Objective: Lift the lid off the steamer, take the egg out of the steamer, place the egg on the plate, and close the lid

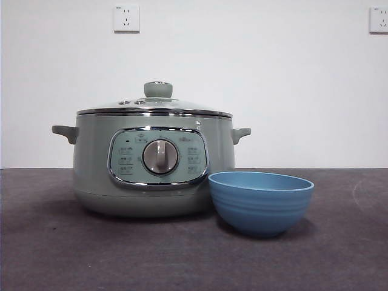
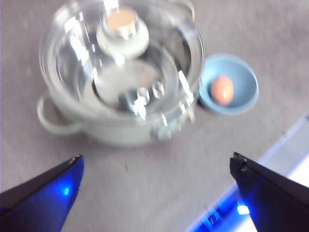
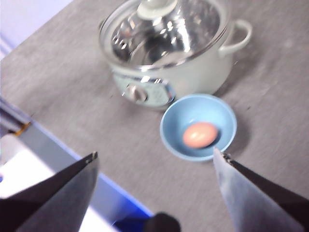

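Front view: the round, pale sage-green electric steamer [image 1: 151,163] with its silver dial sits toward the middle of the dark grey table [image 1: 54,254]. The shallow clear glass lid [image 1: 154,104] with its steel rim and green knob sits level on the pot's rim. The small ridged blue bowl that serves as the plate [image 1: 260,203] stands just beside the steamer, nearer the front edge. No arm shows here.

Left wrist view: the left gripper [image 2: 157,186] hangs high over the table, jaws spread wide and holding nothing. Through the glass the pot appears to hold no egg; the tan egg [image 2: 222,90] lies in the blue bowl.

Right wrist view: the right gripper [image 3: 154,181] is likewise raised, wide open and empty, with the egg low in the bowl's middle.

The task looks finished, so the risks are slight. An arm swinging low near the front edge could clip the light bowl and tip it, or roll the egg out. A brush against the knob could shift the lid off its seat.
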